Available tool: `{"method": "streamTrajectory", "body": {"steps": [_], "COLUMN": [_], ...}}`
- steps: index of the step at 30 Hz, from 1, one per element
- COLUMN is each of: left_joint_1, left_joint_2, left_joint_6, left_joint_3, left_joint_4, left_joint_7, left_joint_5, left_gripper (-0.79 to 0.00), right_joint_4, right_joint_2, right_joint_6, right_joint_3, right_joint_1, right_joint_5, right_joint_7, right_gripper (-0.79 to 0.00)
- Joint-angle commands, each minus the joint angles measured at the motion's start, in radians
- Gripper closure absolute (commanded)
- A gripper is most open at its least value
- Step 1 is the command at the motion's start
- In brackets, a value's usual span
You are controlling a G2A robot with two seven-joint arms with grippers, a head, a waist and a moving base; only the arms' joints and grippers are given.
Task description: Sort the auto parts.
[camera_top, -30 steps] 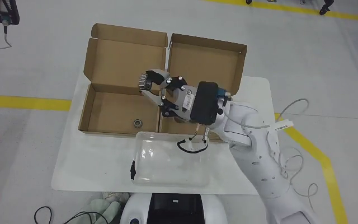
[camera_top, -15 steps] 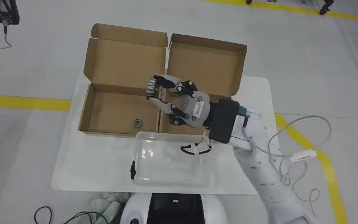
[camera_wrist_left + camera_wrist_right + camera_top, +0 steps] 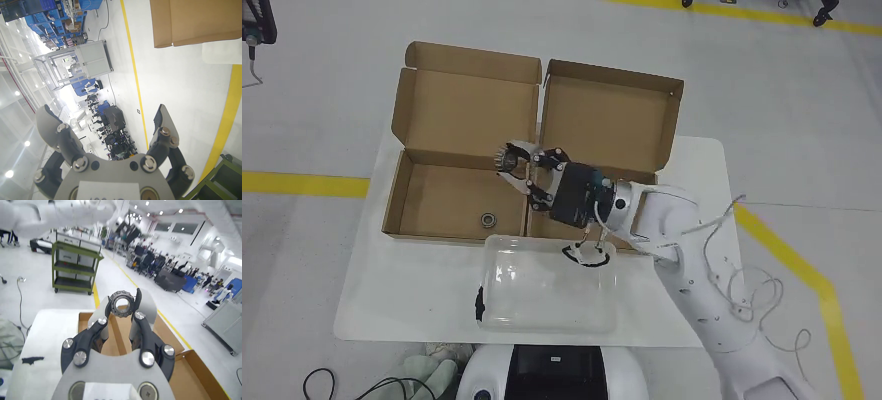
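My right gripper (image 3: pixel 513 162) is shut on a grey toothed roller bearing (image 3: pixel 509 156), held above the back right corner of the left cardboard box (image 3: pixel 437 200). A small dark ring bearing (image 3: pixel 485 216) lies on that box's floor. In the right wrist view the bearing (image 3: pixel 122 304) sits gripped between the two fingertips of the gripper (image 3: pixel 123 300), with the boxes (image 3: pixel 170 336) below. The right box (image 3: pixel 607 110) is partly covered by the arm. My left gripper (image 3: pixel 103 111) is open, holds nothing, and faces the floor away from the table.
A clear plastic container (image 3: pixel 547 285) stands at the front of the white table (image 3: pixel 392 290). A black cable loop hangs from the right arm over the container's back edge. Both box lids stand open at the back.
The right wrist has turned and the forearm has swung, while the gripper kept hold of the bearing and stayed over the seam between the boxes, shifting slightly toward the front.
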Motion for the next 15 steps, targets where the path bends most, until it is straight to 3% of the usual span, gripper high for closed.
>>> {"method": "streamTrajectory", "body": {"steps": [1,7,15], "left_joint_1": [0.0,0.0,0.0], "left_joint_2": [0.0,0.0,0.0], "left_joint_6": [0.0,0.0,0.0], "left_joint_3": [0.0,0.0,0.0], "left_joint_4": [0.0,0.0,0.0], "left_joint_7": [0.0,0.0,0.0], "left_joint_5": [0.0,0.0,0.0], "left_gripper": [-0.785,-0.785,-0.785], "right_joint_4": [0.088,0.32,0.621], "right_joint_2": [-0.011,-0.048,-0.124], "right_joint_6": [-0.029,-0.039,0.026], "right_joint_3": [-0.044,-0.163,-0.315], "right_joint_1": [0.063,0.215,0.351], "right_joint_5": [0.067,0.163,0.265], "right_joint_7": [0.091,0.318,0.407], "right_gripper": [0.0,0.0,0.0]}}
